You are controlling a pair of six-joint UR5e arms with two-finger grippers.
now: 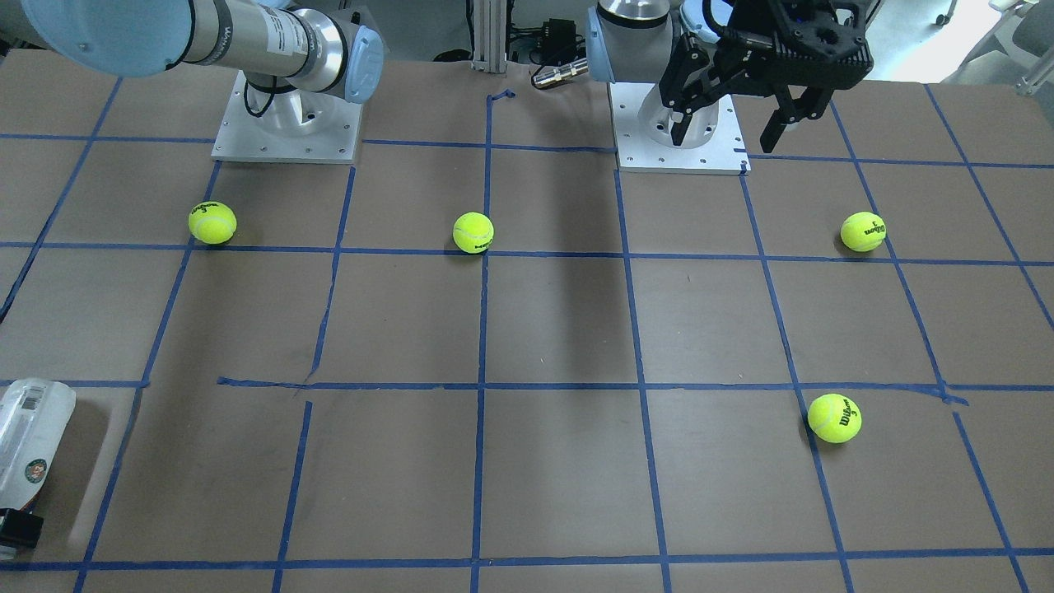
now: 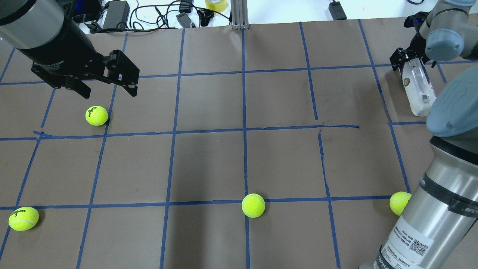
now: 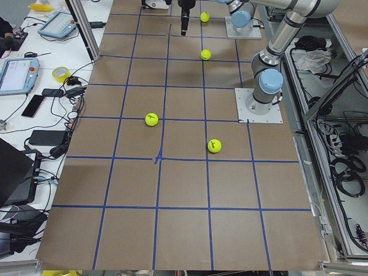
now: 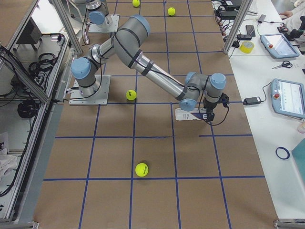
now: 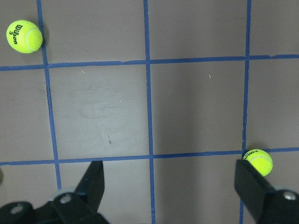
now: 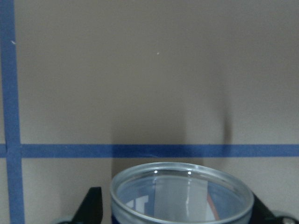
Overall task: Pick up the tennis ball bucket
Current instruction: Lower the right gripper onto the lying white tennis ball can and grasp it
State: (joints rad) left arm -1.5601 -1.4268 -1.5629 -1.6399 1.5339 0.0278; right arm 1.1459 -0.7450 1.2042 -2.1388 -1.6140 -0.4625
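Note:
The tennis ball bucket (image 2: 419, 91) is a clear plastic can with a white and navy label. It lies on its side at the far right of the overhead view and at the lower left edge of the front view (image 1: 31, 441). My right gripper (image 2: 405, 61) stands over its open end. In the right wrist view the clear rim (image 6: 182, 179) sits between the two spread fingers (image 6: 93, 205), with a small gap on the left side. My left gripper (image 2: 108, 89) is open and empty, hovering above the table far from the can, near one tennis ball (image 2: 96, 115).
Three more tennis balls lie on the brown taped table (image 2: 23, 218), (image 2: 253, 205), (image 2: 399, 203). The arm bases (image 1: 286, 132), (image 1: 679, 140) stand at the robot's side. My right arm's links (image 2: 429, 209) stretch along the right side. Cables and a post (image 2: 239, 15) are beyond the far edge.

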